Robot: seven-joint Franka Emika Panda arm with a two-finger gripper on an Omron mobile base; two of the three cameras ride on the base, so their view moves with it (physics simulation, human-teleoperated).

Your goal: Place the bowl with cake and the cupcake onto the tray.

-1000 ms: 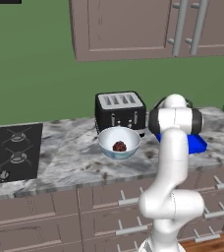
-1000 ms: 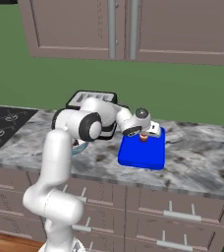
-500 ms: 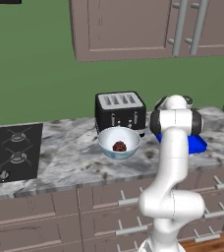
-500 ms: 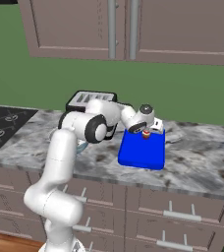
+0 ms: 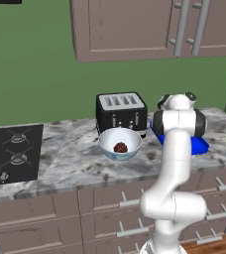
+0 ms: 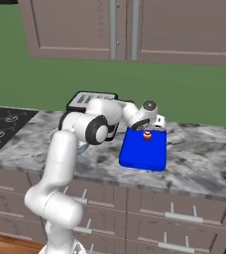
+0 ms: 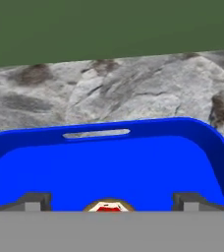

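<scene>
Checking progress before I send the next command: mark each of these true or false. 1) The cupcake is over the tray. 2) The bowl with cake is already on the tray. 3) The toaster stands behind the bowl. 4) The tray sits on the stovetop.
1) True: the cupcake is over the blue tray, at the gripper.
2) False: the bowl with cake sits on the counter, left of the tray.
3) True: the black toaster stands just behind the bowl.
4) False: the tray lies on the marble counter; the stovetop is far to the left.
</scene>
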